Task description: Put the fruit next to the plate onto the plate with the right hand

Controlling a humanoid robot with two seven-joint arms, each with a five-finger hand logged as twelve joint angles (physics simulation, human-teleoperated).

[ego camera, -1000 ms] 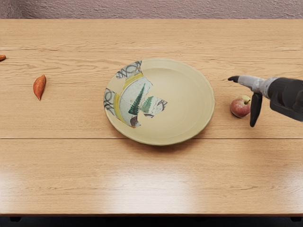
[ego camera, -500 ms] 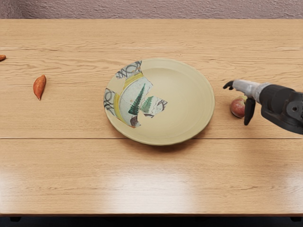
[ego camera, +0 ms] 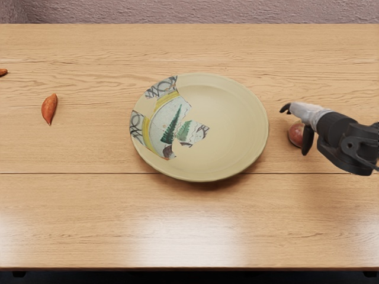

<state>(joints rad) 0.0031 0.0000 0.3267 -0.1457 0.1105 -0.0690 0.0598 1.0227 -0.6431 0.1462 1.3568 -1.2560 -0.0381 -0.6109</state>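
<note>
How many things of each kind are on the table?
Plate: 1
Red apple: 1
Orange pieces: 2
Total: 4

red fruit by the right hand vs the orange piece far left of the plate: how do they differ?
The red fruit is rounded and dark red; the orange piece is slim, pointed and orange. The red fruit lies close to the right rim of the plate; the orange piece lies well off to its left. The right hand partly covers the red fruit; the orange piece is in full view. Both rest on the table, neither on the plate.
</note>
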